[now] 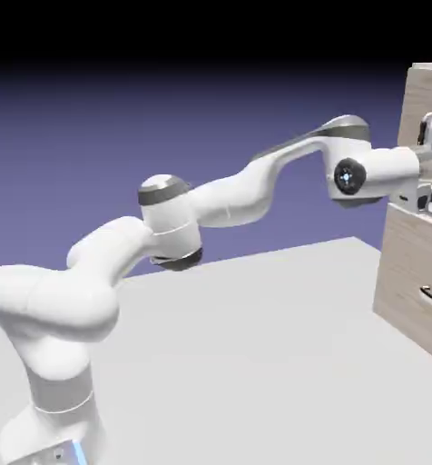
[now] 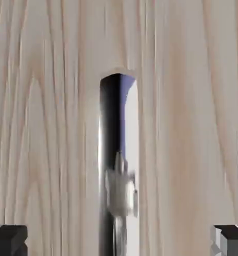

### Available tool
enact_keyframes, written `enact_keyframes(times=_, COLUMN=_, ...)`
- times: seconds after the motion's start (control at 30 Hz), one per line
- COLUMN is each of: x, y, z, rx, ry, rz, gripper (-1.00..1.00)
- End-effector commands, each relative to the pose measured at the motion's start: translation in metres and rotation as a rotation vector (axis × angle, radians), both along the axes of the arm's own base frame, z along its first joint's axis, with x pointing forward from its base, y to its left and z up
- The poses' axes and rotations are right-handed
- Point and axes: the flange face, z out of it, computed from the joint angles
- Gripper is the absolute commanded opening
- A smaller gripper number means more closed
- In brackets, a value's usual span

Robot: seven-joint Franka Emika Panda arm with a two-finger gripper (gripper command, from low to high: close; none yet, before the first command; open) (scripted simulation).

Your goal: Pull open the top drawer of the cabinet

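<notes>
Two views show the reach stage of the drawer pull. The cabinet (image 1: 417, 218), the largest body, stands directly ahead of the claw at the right margin of the exterior view; its beige wood grain fills the hand view. The white arm (image 1: 211, 204) stretches horizontally toward it, wrist level.

The top drawer (image 1: 426, 127) lies immediately in front of the claw. Its front appears to sit slightly behind or flush with the panel below, and no clear gap of an extended drawer shows, so the pull is judged as not yet begun; the margin of the exterior view crops the panel, so this reading is tentative. The lower drawer (image 1: 415, 281) sits beneath the claw, its dark handle visible and untouched.

The claw (image 2: 121, 240) faces the panel at close range. Its two grey fingertips (image 2: 8, 241) stand wide apart at the lower corners of the hand view, so the jaws are spread and hold nothing. Between them, centred, runs the top drawer's handle (image 2: 118, 150), a dark-and-pale bar with a metallic sheen, lengthwise up the picture.

Done: approach and alignment, with the handle set between the spread fingers. Left: the last advance if needed, closing on the handle, and the pull away from the cabinet.
</notes>
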Motion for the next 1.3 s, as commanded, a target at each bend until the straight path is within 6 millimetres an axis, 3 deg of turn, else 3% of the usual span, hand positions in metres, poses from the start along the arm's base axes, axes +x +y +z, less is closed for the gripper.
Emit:
enact_keyframes(times=0.0, x=0.006, y=0.000, z=0.000, rx=0.000, ry=0.000, rz=0.000, gripper=0.00)
enact_keyframes(times=0.07, x=0.017, y=0.000, z=-0.001, rx=0.001, ry=0.000, rz=0.000, gripper=0.00)
enact_keyframes(times=0.1, x=0.017, y=0.000, z=-0.001, rx=0.001, ry=0.000, rz=0.000, gripper=-1.00)
enact_keyframes(times=0.27, x=-0.007, y=0.000, z=-0.001, rx=0.001, ry=0.000, rz=0.000, gripper=-1.00)
enact_keyframes(times=0.57, x=-0.072, y=0.000, z=-0.001, rx=0.001, ry=0.000, rz=0.000, gripper=-1.00)
enact_keyframes(times=1.17, x=-0.244, y=0.000, z=-0.001, rx=0.001, ry=0.000, rz=0.000, gripper=-1.00)
enact_keyframes(times=1.2, x=-0.244, y=0.000, z=-0.001, rx=0.001, ry=0.000, rz=0.000, gripper=1.00)
enact_keyframes(times=1.27, x=-0.256, y=0.000, z=0.000, rx=0.000, ry=0.000, rz=0.000, gripper=1.00)
